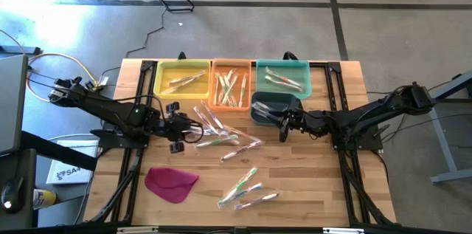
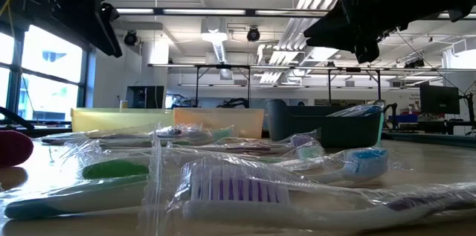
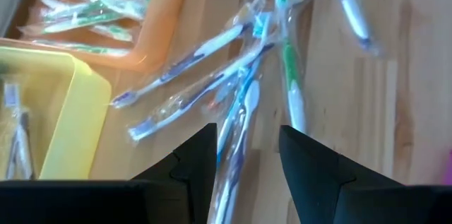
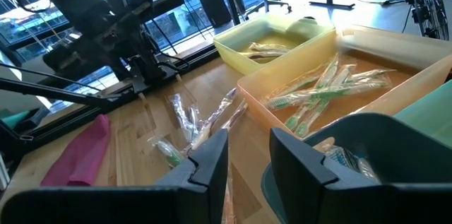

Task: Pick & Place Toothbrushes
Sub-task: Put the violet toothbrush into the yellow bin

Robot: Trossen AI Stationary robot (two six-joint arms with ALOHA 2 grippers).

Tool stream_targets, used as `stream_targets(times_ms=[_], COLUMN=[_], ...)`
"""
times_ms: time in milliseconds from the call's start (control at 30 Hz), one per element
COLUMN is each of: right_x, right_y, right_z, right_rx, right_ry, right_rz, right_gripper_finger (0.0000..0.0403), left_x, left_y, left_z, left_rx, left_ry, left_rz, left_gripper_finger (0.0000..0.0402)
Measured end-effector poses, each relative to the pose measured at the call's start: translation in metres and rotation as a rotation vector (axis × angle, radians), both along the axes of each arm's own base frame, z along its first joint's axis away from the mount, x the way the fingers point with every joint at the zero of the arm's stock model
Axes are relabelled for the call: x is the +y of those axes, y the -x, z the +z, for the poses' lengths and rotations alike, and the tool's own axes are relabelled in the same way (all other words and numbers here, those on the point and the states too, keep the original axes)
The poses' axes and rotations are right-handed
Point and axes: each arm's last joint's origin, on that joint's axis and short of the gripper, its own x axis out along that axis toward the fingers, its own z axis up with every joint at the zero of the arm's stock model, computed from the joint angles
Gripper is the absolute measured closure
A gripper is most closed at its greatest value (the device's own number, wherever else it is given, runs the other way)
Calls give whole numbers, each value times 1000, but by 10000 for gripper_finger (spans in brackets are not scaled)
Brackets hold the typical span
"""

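Observation:
Several wrapped toothbrushes (image 1: pixel 221 134) lie in a loose pile on the middle of the wooden table; three more (image 1: pixel 247 190) lie nearer the front edge. My left gripper (image 1: pixel 186 125) hangs above the pile's left end, tipped down. It is open, and in the left wrist view (image 3: pixel 247 160) a blue-and-white toothbrush (image 3: pixel 236 121) shows on the table below the gap. My right gripper (image 1: pixel 282 127) hovers, open (image 4: pixel 247 155), beside a dark teal bin (image 1: pixel 271 106), with nothing plainly between its fingers.
Yellow (image 1: pixel 183 79), orange (image 1: pixel 231 86) and green (image 1: pixel 282 77) bins stand in a row along the far edge, each holding toothbrushes. The dark bin sits in front of the green one. A magenta cloth piece (image 1: pixel 171 182) lies at the front left.

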Motion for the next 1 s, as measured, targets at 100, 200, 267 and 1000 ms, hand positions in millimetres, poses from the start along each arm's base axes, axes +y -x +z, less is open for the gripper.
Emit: stream_targets(times_ms=[100, 200, 267, 1000], right_x=[0, 0, 0, 0], right_y=[0, 0, 0, 0], right_z=[0, 0, 0, -1], right_rx=[0, 1, 1, 6], right_ry=[0, 0, 0, 1], right_rz=[0, 0, 0, 0], right_gripper_finger=[304, 304, 304, 304], left_x=[0, 1, 2, 38], left_y=[0, 6, 10, 6], left_z=[-1, -4, -7, -22], left_rx=[11, 75, 126, 190], left_ry=[14, 19, 24, 138], left_rz=[-12, -9, 20, 108], left_gripper_finger=[254, 254, 254, 254])
